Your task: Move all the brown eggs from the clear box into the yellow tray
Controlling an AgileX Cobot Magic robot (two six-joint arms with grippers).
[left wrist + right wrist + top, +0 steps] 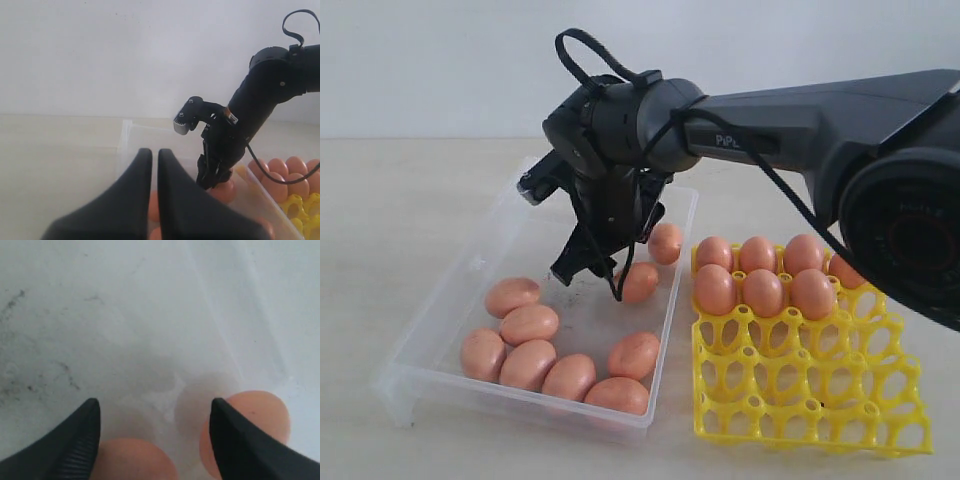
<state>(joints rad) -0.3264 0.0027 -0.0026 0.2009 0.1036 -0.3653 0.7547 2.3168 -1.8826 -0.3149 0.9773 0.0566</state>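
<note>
The clear box (pixel 440 300) holds several brown eggs, most of them bunched near its front, such as one (pixel 529 323). Several more eggs fill the back cells of the yellow tray (pixel 820 400). My right gripper (pixel 595 275) reaches across into the box and points down, open. In the right wrist view the right gripper (pixel 154 405) has one egg (pixel 132 460) low between its fingers, not gripped, and another egg (pixel 260 415) outside one finger. My left gripper (pixel 155 152) is shut and empty, held up and pointing sideways toward the box.
The right arm's cable (pixel 790 200) hangs over the tray's back eggs. The box floor (pixel 75 340) carries dark specks. The tray's front rows of cups (pixel 790 385) stand open. A pale tabletop (pixel 400 200) surrounds both containers.
</note>
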